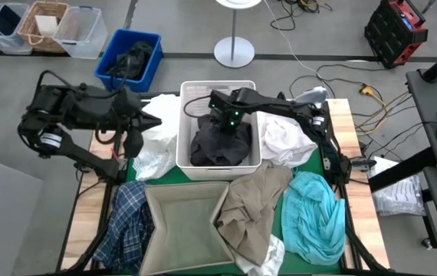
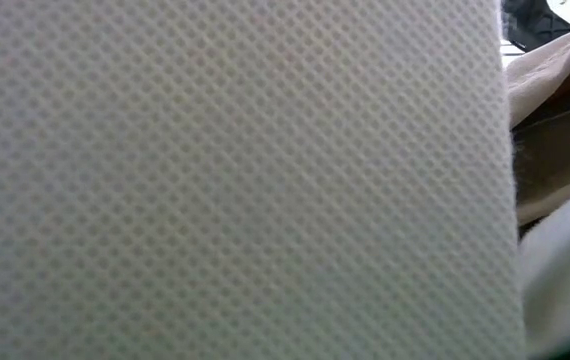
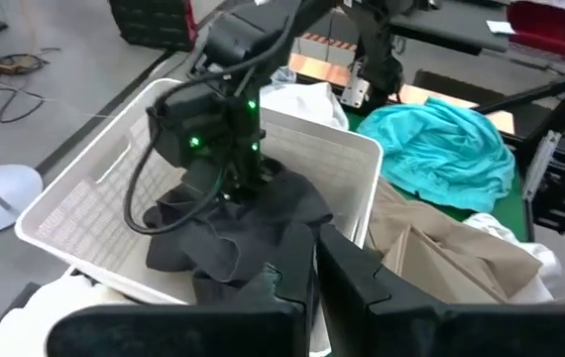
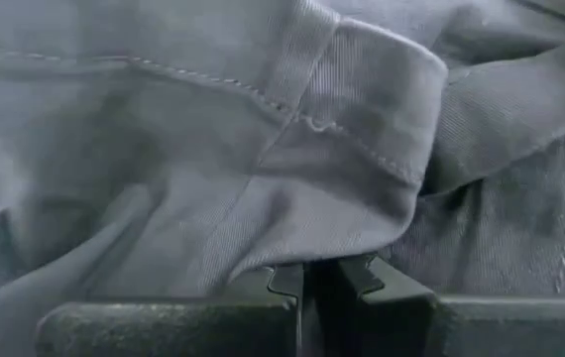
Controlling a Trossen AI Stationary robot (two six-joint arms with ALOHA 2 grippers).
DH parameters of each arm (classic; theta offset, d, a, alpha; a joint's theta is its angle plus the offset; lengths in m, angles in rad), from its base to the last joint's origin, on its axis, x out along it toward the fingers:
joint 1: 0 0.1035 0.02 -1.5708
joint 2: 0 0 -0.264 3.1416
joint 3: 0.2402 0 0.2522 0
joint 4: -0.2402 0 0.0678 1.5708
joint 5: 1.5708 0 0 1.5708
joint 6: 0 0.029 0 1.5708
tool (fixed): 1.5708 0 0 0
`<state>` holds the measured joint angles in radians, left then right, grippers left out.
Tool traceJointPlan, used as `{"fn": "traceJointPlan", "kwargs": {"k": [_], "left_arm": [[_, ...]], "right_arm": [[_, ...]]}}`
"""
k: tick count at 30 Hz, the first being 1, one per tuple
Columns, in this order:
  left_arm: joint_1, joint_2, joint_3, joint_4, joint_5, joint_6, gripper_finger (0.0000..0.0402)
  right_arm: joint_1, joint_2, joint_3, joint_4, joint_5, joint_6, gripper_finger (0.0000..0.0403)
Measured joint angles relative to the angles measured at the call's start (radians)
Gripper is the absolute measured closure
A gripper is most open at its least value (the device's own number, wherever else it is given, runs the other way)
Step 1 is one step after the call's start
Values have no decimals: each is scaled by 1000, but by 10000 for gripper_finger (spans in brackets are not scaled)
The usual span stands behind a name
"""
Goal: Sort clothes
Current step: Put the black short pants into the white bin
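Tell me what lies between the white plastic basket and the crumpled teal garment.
In the high view, a rumpled white garment lies between the white plastic basket and the crumpled teal garment.

A white basket (image 1: 182, 126) stands mid-desk (image 1: 341, 115), a beige fabric bin (image 1: 184, 222) nearer the front. On the floor sit a blue bin (image 1: 151, 65) and a round lamp base (image 1: 234, 52).

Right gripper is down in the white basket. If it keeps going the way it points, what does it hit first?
Most likely the dark grey garment: the right gripper, fingers shut, points straight into its folds inside the white basket. How much gap remains is unclear.
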<state>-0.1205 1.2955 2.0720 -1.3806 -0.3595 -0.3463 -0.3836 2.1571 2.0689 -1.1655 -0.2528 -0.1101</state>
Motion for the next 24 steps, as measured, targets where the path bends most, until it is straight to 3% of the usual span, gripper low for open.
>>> {"fn": "traceJointPlan", "kwargs": {"k": [24], "left_arm": [[-19, -232, -403, 299, -44, -63, 402]], "right_arm": [[-1, 114, -9, 28, 16, -58, 394]]}}
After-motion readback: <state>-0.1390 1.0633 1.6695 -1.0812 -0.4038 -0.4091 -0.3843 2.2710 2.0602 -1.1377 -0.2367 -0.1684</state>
